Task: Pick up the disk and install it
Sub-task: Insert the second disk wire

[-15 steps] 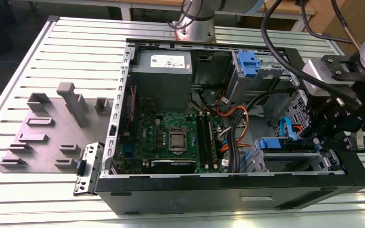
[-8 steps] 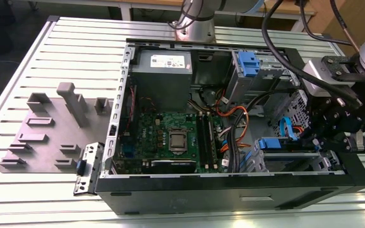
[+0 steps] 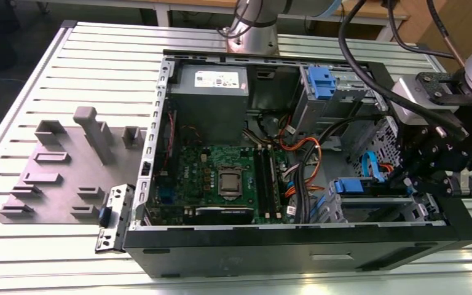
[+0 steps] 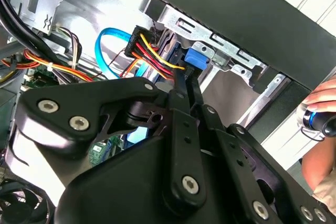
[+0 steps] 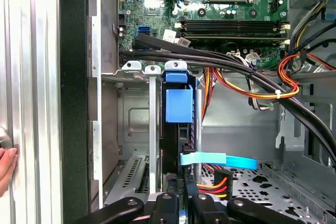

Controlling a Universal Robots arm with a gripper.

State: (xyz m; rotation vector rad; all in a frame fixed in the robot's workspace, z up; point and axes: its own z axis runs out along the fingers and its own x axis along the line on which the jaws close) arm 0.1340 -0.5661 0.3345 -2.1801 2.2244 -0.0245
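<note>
On the exterior view's left, the table carried a grey fixture block, well apart from the work. Next came the open computer case, with the motherboard across its middle. Right of that sat the drive bay, at the case's near right corner.

The disk stood edge-on in a bay slot, between the metal rails. The end effector was pressed together on its edge, pushing against it. A blue ribbon cable lay across the disk's edge, and orange-yellow power wires ran just beside it. A person's hand rested on the table outside the case wall.

Judgement: doing this step well meant keeping the disk square to the rails and pushing straight along the slot. The ribbon cable looked like the main snag risk.

The disk showed a dark thin edge and a bright blue plastic frame tab. Its label face was hidden.
</note>
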